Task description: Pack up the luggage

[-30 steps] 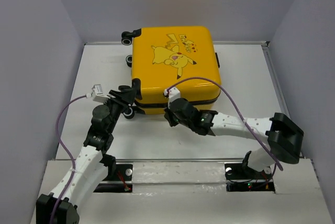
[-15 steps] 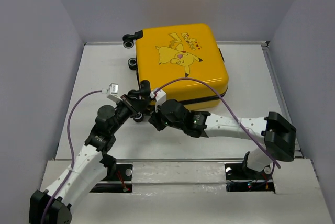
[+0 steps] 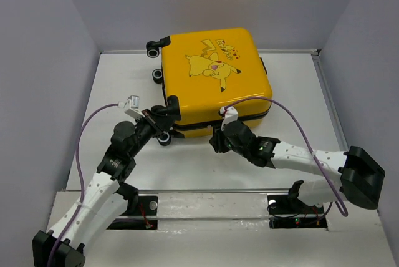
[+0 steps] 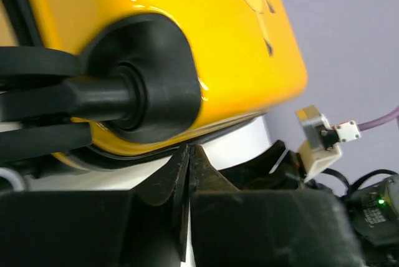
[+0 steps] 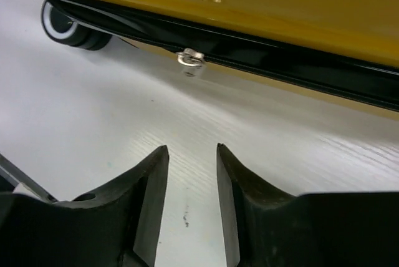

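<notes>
Luggage — one, closed, lying flat; left hand shut; right hand slightly parted, empty.

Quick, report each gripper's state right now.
Left gripper: closed, nothing between its fingers, tips at the luggage corner.
Right gripper: open, empty, facing the zipper pull.

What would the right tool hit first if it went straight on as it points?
Probably the luggage: its metal zipper pull on the black seam lies dead ahead of the right tool, though depth is unclear.
</notes>
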